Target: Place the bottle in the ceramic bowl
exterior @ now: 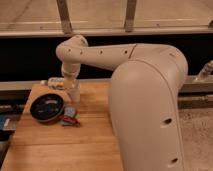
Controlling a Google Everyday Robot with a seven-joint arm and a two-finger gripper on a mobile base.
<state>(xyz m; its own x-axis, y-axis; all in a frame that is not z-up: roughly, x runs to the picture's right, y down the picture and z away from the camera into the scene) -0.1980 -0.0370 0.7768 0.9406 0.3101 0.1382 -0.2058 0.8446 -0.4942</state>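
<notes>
The whitish bottle (54,81) lies level in the air just past the table's far left edge. It sticks out to the left of my gripper (66,83), which points down from the bent cream arm and is shut on the bottle. The ceramic bowl (46,107), round, black and with pale markings inside, sits on the wooden table in front of and slightly left of the gripper, below the bottle. The fingertips are partly hidden behind the wrist.
A pale translucent cup (74,93) stands on the table right under the gripper. A small blue and red packet (70,118) lies right of the bowl. My large cream body (150,110) blocks the table's right half. A dark wall and a rail run behind the table.
</notes>
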